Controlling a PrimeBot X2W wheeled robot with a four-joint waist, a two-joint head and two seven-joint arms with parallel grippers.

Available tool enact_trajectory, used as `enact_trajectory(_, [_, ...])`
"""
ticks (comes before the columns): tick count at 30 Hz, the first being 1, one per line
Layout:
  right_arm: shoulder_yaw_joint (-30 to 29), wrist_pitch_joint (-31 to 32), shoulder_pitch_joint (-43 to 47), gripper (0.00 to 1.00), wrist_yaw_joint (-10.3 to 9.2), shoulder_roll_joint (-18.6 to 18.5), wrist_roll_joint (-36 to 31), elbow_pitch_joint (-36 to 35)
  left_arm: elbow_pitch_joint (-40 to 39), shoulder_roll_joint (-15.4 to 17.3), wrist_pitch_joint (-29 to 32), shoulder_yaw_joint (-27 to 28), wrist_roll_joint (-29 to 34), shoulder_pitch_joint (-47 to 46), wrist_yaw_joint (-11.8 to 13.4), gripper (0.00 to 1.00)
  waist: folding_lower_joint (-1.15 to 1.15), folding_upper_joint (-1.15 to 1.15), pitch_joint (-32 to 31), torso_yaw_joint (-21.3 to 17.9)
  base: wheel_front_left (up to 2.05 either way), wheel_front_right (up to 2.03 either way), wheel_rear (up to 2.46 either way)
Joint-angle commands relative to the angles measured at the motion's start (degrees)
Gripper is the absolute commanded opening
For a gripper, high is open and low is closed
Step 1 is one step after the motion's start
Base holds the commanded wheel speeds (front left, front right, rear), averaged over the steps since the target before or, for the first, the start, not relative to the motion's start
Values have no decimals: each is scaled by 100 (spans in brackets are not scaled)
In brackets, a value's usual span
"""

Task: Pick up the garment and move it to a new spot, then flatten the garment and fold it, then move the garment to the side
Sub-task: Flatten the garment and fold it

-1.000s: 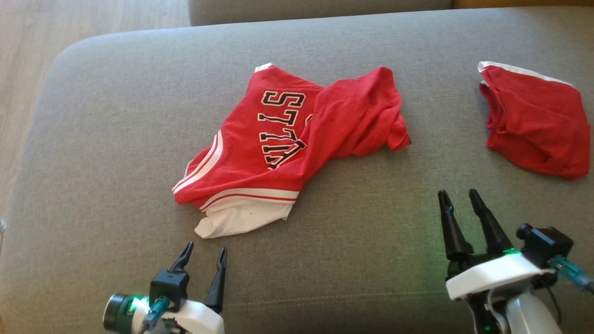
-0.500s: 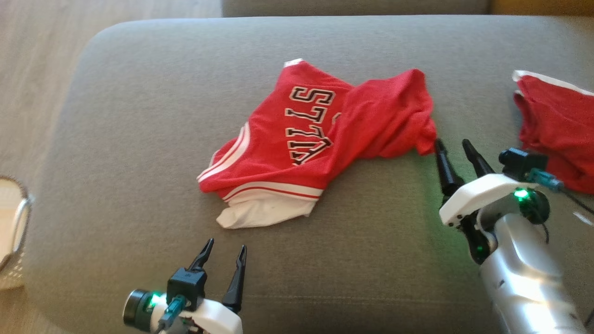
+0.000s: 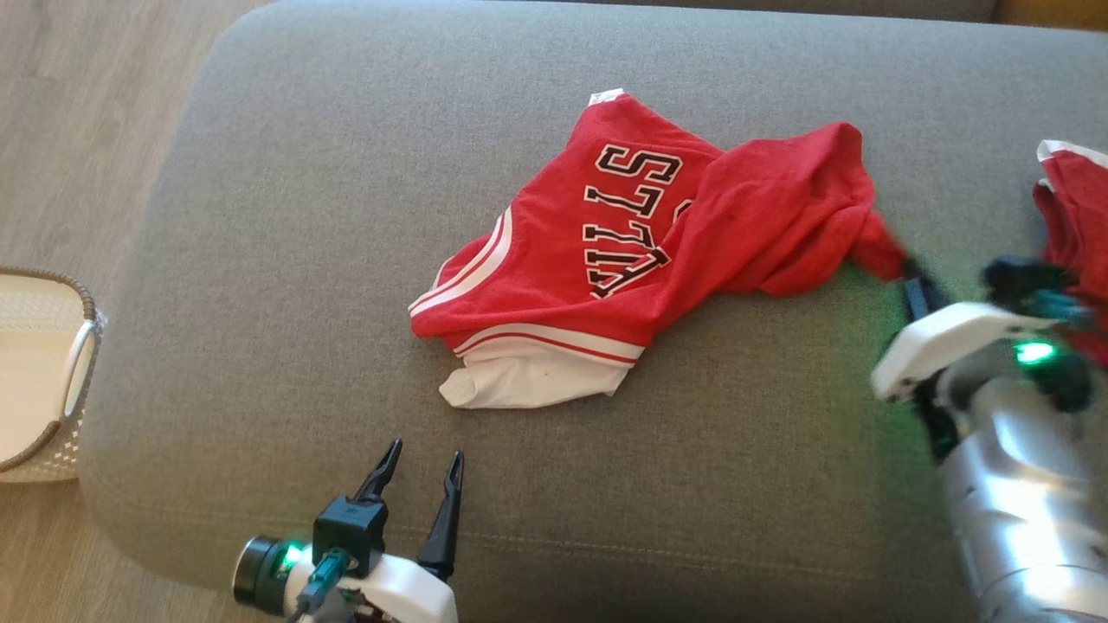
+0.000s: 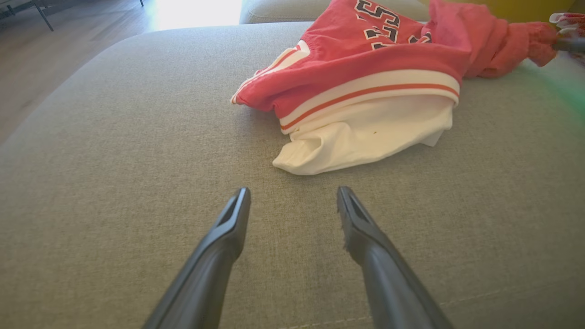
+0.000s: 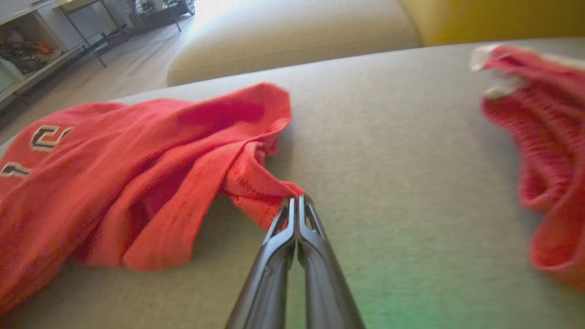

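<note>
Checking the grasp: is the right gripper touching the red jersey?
Touching. Right wrist view: the right gripper is shut on a corner of the red jersey, the cloth tapering into its tips.

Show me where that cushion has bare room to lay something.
Widest bare cushion: at left, between the basket side and the lettered red garment. Also the front strip right of the left claw. Crowded right: the right claw pinches that garment beside a second red garment.

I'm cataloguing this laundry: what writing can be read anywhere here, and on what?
"LLS": black, white-edged block letters on the red garment, lying sideways in the head view. The letters before them are partly folded under and unreadable.
Nothing else legible.
</note>
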Motion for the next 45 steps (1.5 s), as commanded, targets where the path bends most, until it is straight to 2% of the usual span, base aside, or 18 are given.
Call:
enact_trajectory(1, [-286, -38, -131, 0, -2, -61, -337, -408, -188, -21, -29, 172, 13, -233, 5, 100, 0, 0, 18, -1, 0, 0, 0])
enact_trajectory(6, [-1757, -38, -63, 0, -2, -21, -1495, -1096, -176, -43, -29, 171, 13, -240, -5, 100, 0, 0, 31, -21, 0, 0, 0])
enact_trajectory(7, [-2001, -38, -71, 0, -2, 4, -1716, -1238, -166, -46, -29, 166, 16, -243, -13, 100, 0, 0, 29, -19, 0, 0, 0])
enact_trajectory(8, [-2001, -38, -71, 0, -2, 4, -1716, -1238, -166, -46, -29, 166, 16, -243, -13, 100, 0, 0, 29, -19, 0, 0, 0])
enact_trajectory(9, [-2188, -38, -87, 78, -2, 29, -1920, -1381, -155, -49, -29, 160, 20, -251, -22, 100, 0, 0, 29, -12, 0, 0, 0])
enact_trajectory(10, [-2304, -38, -118, 100, -2, 50, -2059, -1526, -147, -52, -29, 156, 24, -262, -31, 100, 0, 0, 29, -4, 0, 0, 0])
enact_trajectory(12, [-2308, -38, -182, 100, -2, 67, -2062, -1586, -137, -57, -29, 149, 32, -285, -44, 100, 0, 0, 27, 30, 0, 0, 0])
enact_trajectory(16, [-1798, -38, -65, 100, -2, 72, -1263, -1719, -133, -67, -29, 128, 54, -322, -62, 100, 0, 0, 38, 140, 0, 0, 0])
enact_trajectory(22, [-705, -38, 906, 100, -2, 73, 85, -1848, -155, -75, -29, 171, 49, -258, -46, 100, 0, 0, 83, 268, 0, 0, 0])
enact_trajectory(27, [-76, -38, 1673, 100, -2, 73, 781, -2332, -211, -84, -29, 205, 28, -241, -27, 100, 0, 0, 188, 295, 0, 0, 0])
enact_trajectory(33, [397, -38, 1780, 100, -2, 74, 1185, -2761, -173, -91, -29, 161, 63, -309, -80, 100, 0, 0, 246, 234, 0, 0, 0])
enact_trajectory(39, [422, -38, 1580, 100, -2, 74, 1133, -2535, -143, -97, -29, 124, 97, -379, -102, 100, 0, 0, 225, 264, 0, 0, 0])
enact_trajectory(40, [417, -38, 1560, 71, -2, 74, 1113, -2496, -138, -97, -29, 119, 102, -383, -105, 100, 0, 0, 221, 275, 0, 0, 0])
enact_trajectory(41, [420, -38, 1544, 28, -2, 74, 1116, -2472, -134, -98, -29, 117, 105, -383, -107, 100, 0, 0, 216, 287, 0, 0, 0])
enact_trajectory(42, [416, -38, 1535, 0, -2, 74, 1132, -2456, -132, -98, -29, 121, 105, -377, -108, 100, 0, 0, 209, 297, 0, 0, 0])
enact_trajectory(45, [413, -38, 1578, 0, -2, 74, 1151, -2535, -122, -99, -29, 143, 107, -346, -104, 100, 0, 0, 181, 303, 0, 0, 0])
